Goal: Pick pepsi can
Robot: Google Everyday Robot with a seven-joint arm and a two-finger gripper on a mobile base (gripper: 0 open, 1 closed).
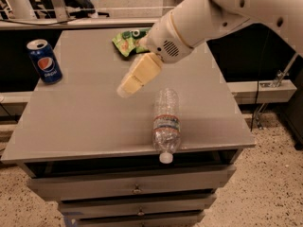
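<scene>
The pepsi can [44, 61] stands upright at the far left of the grey table top [90, 122]. It is dark blue with a round red-white-blue logo and a silver top. My gripper [127, 90] hangs over the middle of the table on the white arm [203, 18], with its cream-coloured fingers pointing down and to the left. It is well to the right of the can and holds nothing that I can see.
A clear plastic bottle [166, 120] lies on its side near the front edge, its white cap over the edge. A green snack bag [129, 39] lies at the back of the table. Drawers [132, 186] sit below the top.
</scene>
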